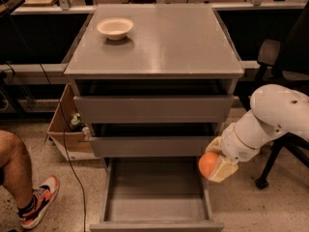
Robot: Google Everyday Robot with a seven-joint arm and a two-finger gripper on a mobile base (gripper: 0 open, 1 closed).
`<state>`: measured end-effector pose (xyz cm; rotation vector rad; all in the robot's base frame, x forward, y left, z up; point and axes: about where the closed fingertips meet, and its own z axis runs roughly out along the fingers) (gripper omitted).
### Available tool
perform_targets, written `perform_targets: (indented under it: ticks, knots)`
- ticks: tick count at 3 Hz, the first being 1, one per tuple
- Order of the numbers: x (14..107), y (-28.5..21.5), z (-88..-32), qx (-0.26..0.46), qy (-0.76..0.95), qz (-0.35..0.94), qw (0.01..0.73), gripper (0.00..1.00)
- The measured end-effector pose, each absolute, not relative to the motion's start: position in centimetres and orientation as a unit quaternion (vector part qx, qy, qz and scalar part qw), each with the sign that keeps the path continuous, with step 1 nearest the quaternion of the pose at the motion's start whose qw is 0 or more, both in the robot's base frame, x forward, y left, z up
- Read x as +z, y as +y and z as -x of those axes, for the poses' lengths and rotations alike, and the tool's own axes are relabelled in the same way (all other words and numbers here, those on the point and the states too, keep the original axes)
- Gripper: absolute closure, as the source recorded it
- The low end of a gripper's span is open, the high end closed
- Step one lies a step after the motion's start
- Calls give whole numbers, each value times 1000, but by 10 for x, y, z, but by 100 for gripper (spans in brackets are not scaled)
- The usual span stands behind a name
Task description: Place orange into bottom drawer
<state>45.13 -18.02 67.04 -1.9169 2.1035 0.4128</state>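
Gripper (pixel 215 166) closed on the orange (pixel 208 164), hanging at the right rim of the open bottom drawer (pixel 154 197), not yet inside. Judgement: light, firm, smooth, likely to roll. Best gripped across its widest diameter, with a moderate squeeze.

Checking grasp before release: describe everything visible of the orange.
The orange is round, with smooth dull skin and no visible damage. It is held in the air, clamped in the gripper, whose cream fingers cover its right side. It hangs by the right wall of the open bottom drawer, not yet inside.
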Motion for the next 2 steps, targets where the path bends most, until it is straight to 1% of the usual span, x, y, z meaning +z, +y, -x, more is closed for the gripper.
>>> perform_targets:
  ticks: [1,2]
  knots:
    - [629,-152,-461,190,714,657,147,100]
    - [552,-97,-463,263,703,636,180,100]
